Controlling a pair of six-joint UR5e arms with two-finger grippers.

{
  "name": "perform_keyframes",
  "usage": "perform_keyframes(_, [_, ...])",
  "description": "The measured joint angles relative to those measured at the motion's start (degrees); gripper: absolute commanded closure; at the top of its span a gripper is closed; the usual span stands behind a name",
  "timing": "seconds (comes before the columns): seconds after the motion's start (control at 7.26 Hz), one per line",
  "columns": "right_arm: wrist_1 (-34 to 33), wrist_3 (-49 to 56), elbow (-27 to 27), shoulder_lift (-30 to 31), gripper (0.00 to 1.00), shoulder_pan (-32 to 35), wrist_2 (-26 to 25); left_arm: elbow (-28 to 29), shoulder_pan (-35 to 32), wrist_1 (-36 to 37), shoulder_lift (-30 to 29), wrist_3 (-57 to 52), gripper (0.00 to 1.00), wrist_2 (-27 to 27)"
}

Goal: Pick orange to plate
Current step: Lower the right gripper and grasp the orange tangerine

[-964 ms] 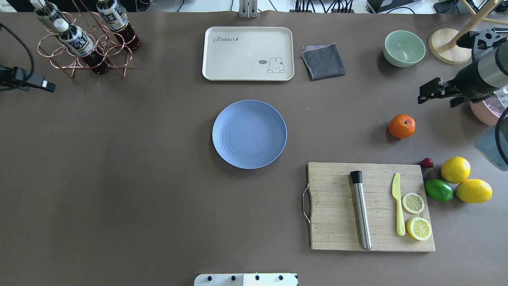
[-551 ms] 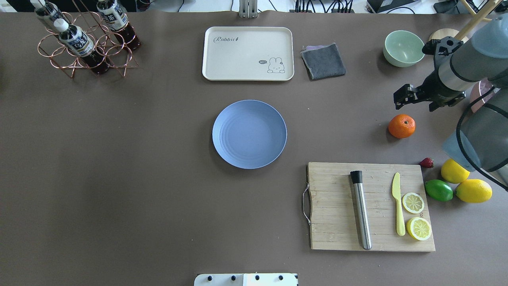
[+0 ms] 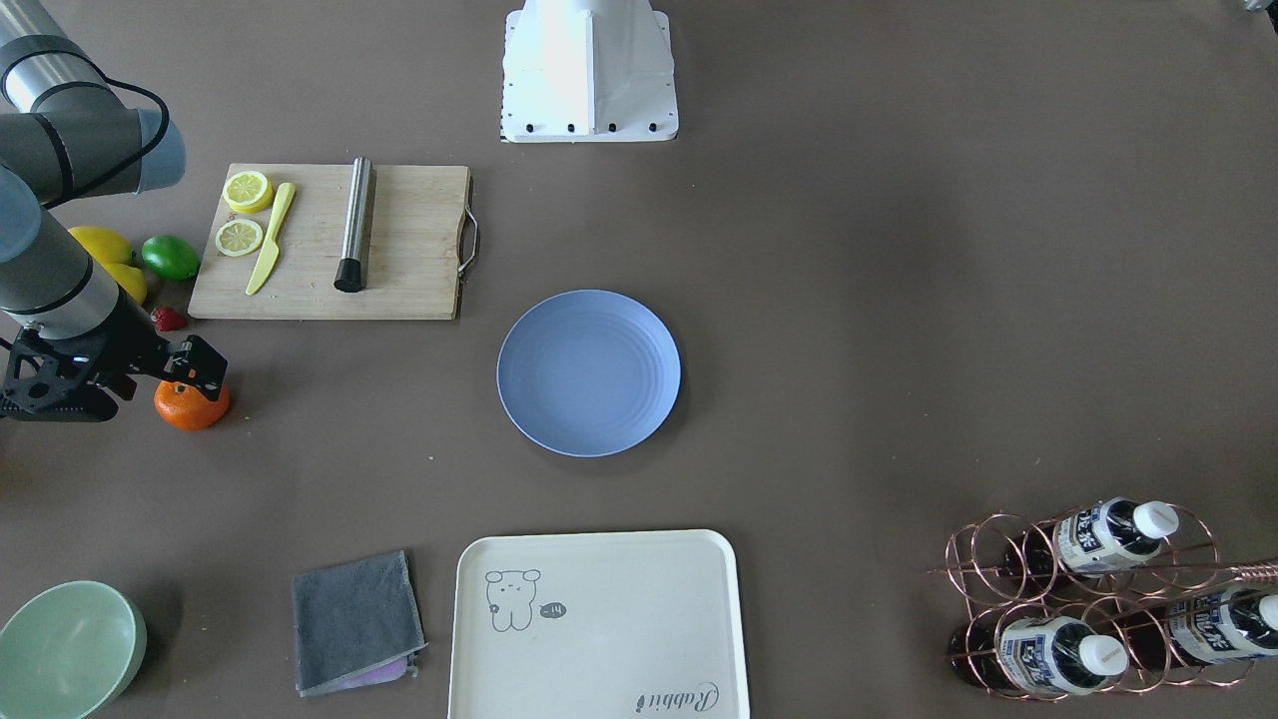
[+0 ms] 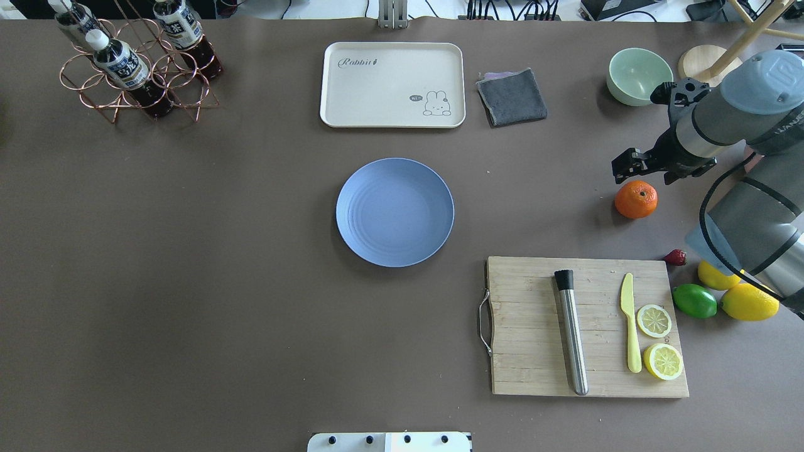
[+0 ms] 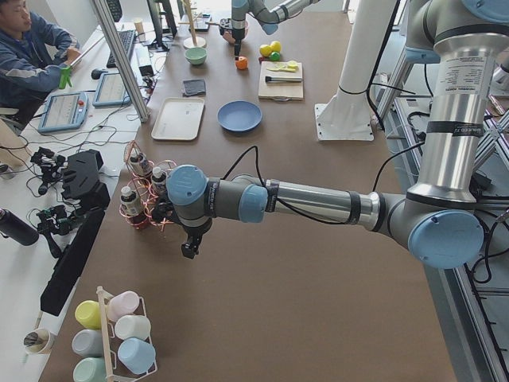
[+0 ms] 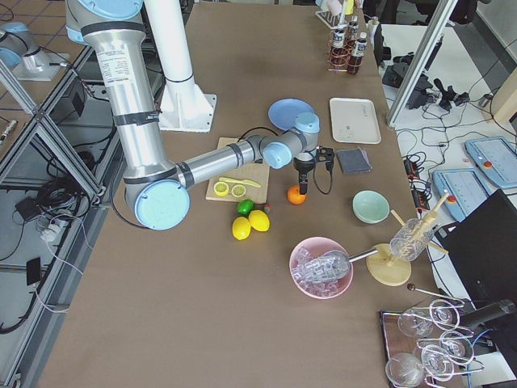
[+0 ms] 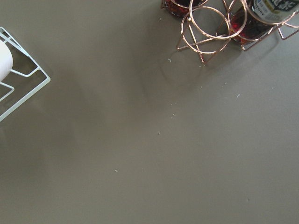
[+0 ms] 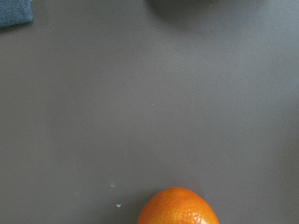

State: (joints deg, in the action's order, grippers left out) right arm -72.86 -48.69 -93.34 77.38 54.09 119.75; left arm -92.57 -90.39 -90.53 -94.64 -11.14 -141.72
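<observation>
The fingers of the right gripper (image 4: 628,164) are spread. They hang just over the far edge of the orange (image 4: 635,199), which sits on the table well right of the plate (image 4: 394,212), beyond the cutting board (image 4: 527,326). To grip well, I judge it should centre over the fruit, which the wrist view shows only at its bottom edge, and straddle the widest part, since it may roll. The left gripper (image 5: 189,248), its fingers spread or pressed together, I cannot tell which, hangs by the bottle rack (image 4: 80,69). The tray (image 4: 377,94) reads "Rabbit" and "hi"; the bottle labels are too small
</observation>
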Motion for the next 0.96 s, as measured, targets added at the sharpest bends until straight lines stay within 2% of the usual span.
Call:
perform_keyframes(0.28, [3.1, -0.4, 2.0, 0.7, 0.04, -0.5, 0.1, -0.1, 0.0, 0.1, 0.5, -0.1, 0.00, -0.3])
perform_keyframes(0.69, [3.7, -0.5, 2.6, 0.9, 0.04, -1.6, -0.1, -0.2, -0.1, 0.0, 1.1, -0.2, 0.00, -0.3])
perform_keyframes(0.83, [3.7, -0.6, 2.7, 0.9, 0.05, -2.0, -0.2, -0.2, -0.1, 0.0, 1.3, -0.2, 0.00, -0.3])
perform_keyframes(0.96, [3.7, -0.6, 2.8, 0.9, 0.11, -2.5, -0.2, -0.2, -0.1, 0.0, 1.3, -0.2, 0.00, -0.4])
